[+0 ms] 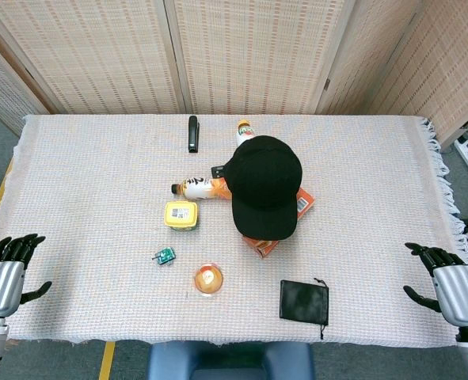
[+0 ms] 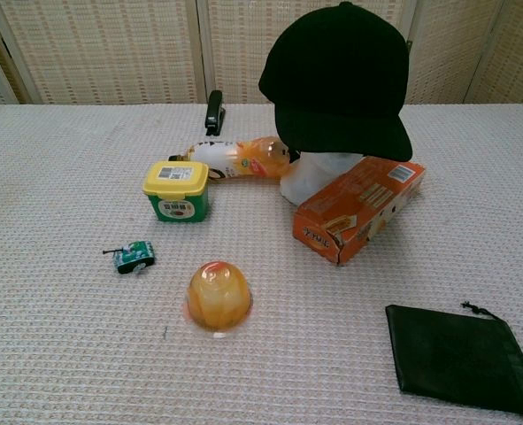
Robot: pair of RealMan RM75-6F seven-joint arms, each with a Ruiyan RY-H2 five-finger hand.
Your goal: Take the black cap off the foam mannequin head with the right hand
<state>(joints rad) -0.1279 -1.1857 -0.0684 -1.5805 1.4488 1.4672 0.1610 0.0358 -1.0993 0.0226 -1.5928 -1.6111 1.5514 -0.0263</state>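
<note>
Holding my right hand [image 1: 447, 286] above the near right table edge and my left hand [image 1: 5, 273] above the near left, I keep both sets of fingers spread around nothing. The black cap [image 1: 264, 184] sits mid-table on the foam mannequin head [image 2: 321, 168]; an orange box [image 2: 358, 206] touches the head's near side, a lying bottle [image 2: 234, 158] is at its left, and a black pouch [image 1: 303, 302] lies between my right hand and the cap
</note>
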